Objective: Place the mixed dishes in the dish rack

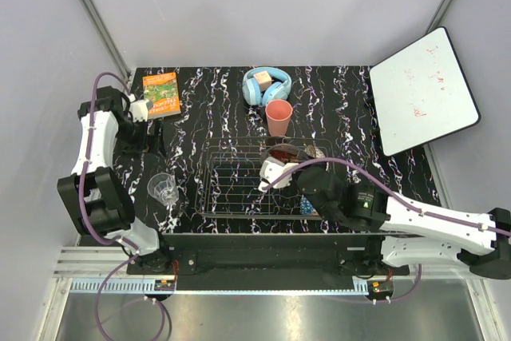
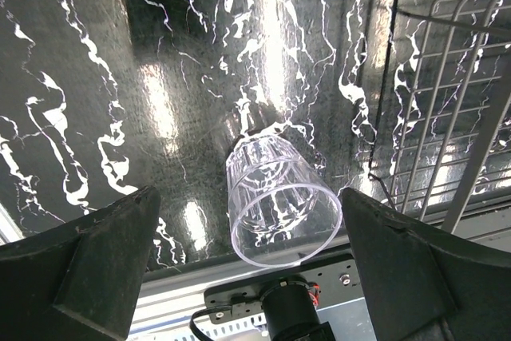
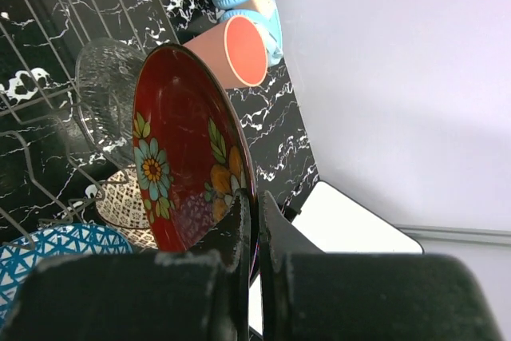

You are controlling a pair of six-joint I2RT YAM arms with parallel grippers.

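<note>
Right gripper (image 3: 255, 202) seen clamped on rim of red flowered bowl (image 3: 180, 149), held on edge over rack (image 1: 231, 177). Bowl-loading judged in hand; lowering between wires needed next. Tumbler (image 2: 275, 205) seen upright on table (image 2: 120, 77) beside rack, ahead of left gripper (image 2: 247, 217), fingers spread, nothing grasped.

Three bowls (image 3: 192, 165) (image 3: 120, 197) (image 3: 56, 253), one cup (image 1: 279, 116), one tumbler (image 2: 275, 197), one other clear glass piece

The bowl (image 3: 188, 157) is red with painted flowers, the cup (image 3: 239, 49) salmon-pink, the table (image 2: 160, 53) black, white-veined.
</note>
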